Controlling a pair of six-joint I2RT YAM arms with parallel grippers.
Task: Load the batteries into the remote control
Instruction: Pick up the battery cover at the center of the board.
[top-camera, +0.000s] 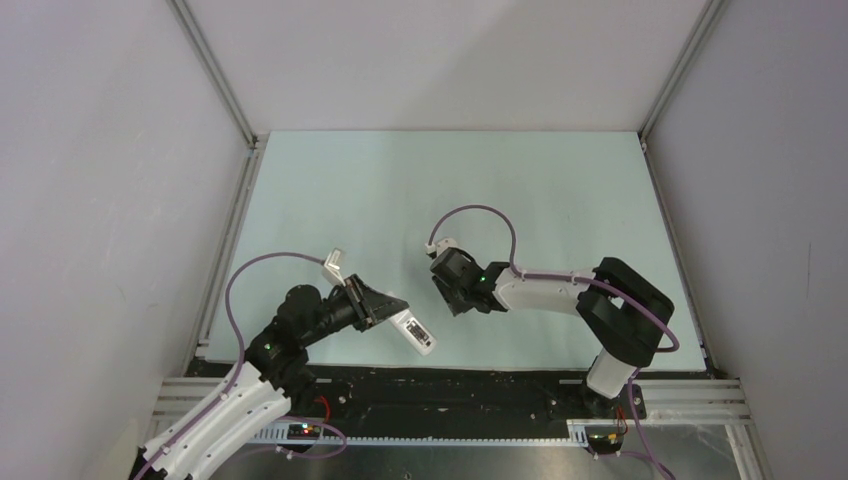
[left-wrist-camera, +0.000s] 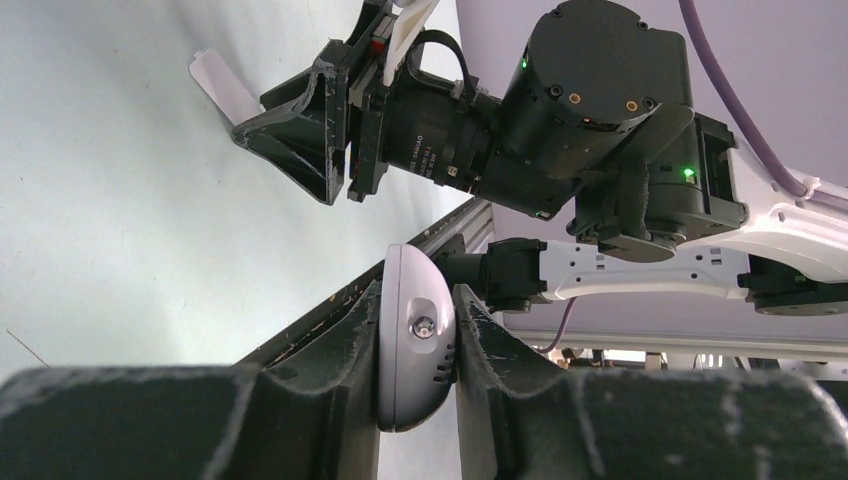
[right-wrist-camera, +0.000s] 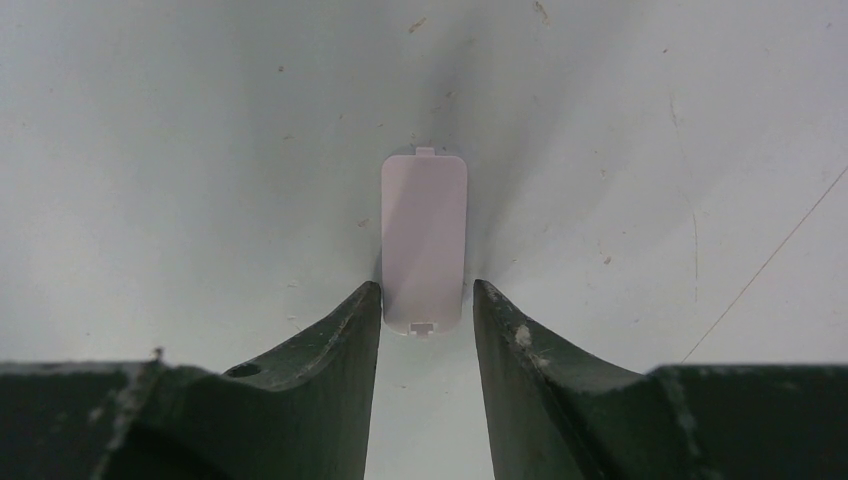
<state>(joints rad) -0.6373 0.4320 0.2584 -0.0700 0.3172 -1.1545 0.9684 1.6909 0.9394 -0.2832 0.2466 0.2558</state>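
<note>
The left claw is clamped on the small white oblong plastic remote control, which is held above the pale green worktop, presumably so that it can be loaded. The right claw is part open around a flat white plastic cover, seemingly kept aside. The batteries cannot be seen. No lettering on remote or cover can be read.

White flat cover lengthwise in frame; near end between open right gripper fingertips; pale table behind
</note>
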